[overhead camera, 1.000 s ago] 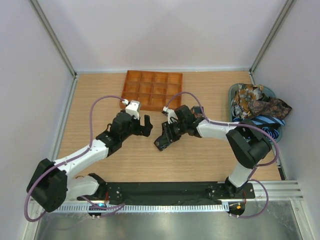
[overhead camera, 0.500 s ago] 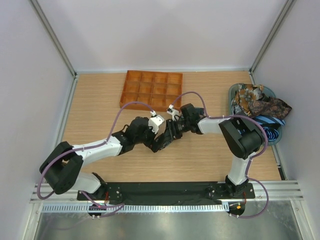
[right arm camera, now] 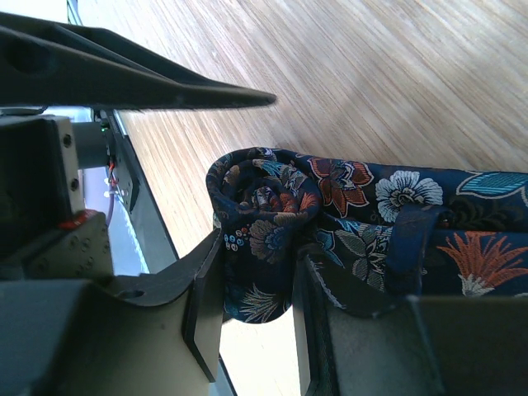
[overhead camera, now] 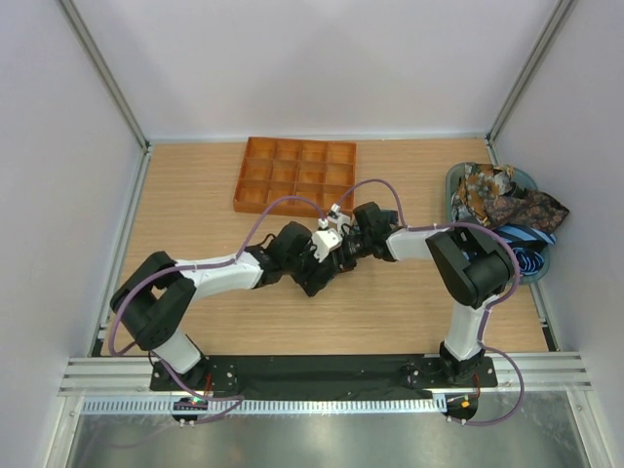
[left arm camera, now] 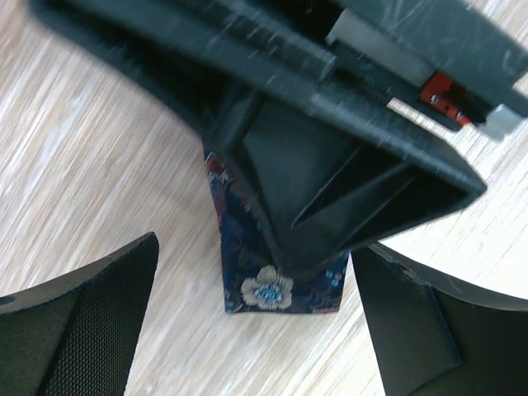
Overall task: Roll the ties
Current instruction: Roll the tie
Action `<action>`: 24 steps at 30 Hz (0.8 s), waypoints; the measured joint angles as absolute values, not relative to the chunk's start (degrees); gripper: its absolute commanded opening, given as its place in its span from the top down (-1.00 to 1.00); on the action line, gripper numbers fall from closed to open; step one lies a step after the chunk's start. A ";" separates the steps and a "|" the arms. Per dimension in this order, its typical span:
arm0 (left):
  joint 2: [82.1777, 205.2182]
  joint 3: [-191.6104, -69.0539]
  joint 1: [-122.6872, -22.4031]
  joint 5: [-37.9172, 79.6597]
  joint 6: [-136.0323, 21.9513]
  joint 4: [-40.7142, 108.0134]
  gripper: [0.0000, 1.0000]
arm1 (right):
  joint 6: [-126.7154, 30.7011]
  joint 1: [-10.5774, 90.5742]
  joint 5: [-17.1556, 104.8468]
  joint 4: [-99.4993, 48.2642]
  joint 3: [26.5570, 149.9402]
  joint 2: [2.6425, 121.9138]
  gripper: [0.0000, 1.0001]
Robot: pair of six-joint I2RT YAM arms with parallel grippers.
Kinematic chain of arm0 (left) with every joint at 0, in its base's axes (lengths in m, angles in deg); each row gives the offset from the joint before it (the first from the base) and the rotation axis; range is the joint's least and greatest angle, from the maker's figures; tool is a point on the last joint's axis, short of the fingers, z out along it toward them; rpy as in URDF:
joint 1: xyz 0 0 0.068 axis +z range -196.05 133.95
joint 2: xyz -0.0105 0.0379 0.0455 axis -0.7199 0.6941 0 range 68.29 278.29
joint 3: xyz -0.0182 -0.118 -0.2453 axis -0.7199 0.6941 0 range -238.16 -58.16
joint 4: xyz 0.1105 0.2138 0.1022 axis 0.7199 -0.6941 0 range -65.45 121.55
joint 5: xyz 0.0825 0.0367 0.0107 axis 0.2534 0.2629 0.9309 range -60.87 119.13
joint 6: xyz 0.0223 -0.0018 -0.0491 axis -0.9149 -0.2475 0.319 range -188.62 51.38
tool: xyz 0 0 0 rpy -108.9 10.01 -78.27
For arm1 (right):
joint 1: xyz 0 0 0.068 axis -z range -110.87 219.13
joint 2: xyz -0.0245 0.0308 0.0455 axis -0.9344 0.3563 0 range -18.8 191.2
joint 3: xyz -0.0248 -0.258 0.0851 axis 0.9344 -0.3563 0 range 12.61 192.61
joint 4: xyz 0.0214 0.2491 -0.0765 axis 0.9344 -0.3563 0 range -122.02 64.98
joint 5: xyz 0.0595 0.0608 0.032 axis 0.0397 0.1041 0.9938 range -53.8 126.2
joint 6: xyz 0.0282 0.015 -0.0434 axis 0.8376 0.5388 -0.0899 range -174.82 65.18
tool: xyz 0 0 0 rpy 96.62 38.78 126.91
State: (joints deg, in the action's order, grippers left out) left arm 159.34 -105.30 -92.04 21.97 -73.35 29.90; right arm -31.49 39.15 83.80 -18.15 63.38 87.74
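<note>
A dark floral tie (right arm camera: pixel 264 206), rolled at one end, has its roll pinched between the fingers of my right gripper (right arm camera: pixel 256 318), which is shut on it. An unrolled stretch runs off to the right. In the left wrist view the roll (left arm camera: pixel 276 289) stands on the wood under the right gripper's black fingers (left arm camera: pixel 330 165). My left gripper (left arm camera: pixel 256 330) is open, with one finger on each side of the roll and not touching it. From above, both grippers meet mid-table, left (overhead camera: pixel 314 273) and right (overhead camera: pixel 336 261). More ties (overhead camera: pixel 502 200) lie heaped at the right.
An orange gridded tray (overhead camera: pixel 295 175) sits at the back, just behind the two grippers. The heap of ties fills a teal basket (overhead camera: pixel 454 185) against the right wall. The left arm lies stretched across the near middle of the wooden table.
My left arm has swung right and forward from left of centre until its open jaws straddle the roll. The right gripper has shifted slightly, still shut on the tie.
</note>
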 measured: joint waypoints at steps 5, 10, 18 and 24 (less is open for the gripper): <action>162.64 -107.53 -92.90 21.89 -74.34 28.30 -1.00 | -31.47 39.24 83.99 -18.10 63.38 87.89 0.43; 165.92 -109.87 -93.70 23.42 -75.08 25.61 -0.92 | -31.42 39.32 84.13 -18.08 63.38 87.98 0.43; 170.09 -115.94 -95.37 24.36 -74.69 21.28 -0.29 | -30.64 39.85 83.23 -17.93 63.36 88.00 0.43; 170.88 -117.28 -96.44 24.99 -76.13 19.84 0.14 | -28.15 41.12 82.64 -19.04 63.31 88.11 0.20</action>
State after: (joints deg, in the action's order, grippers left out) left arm 170.88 -117.28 -96.44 24.99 -76.13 19.84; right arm -28.15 41.12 82.64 -19.04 63.31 88.11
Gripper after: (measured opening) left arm 0.506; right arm 0.377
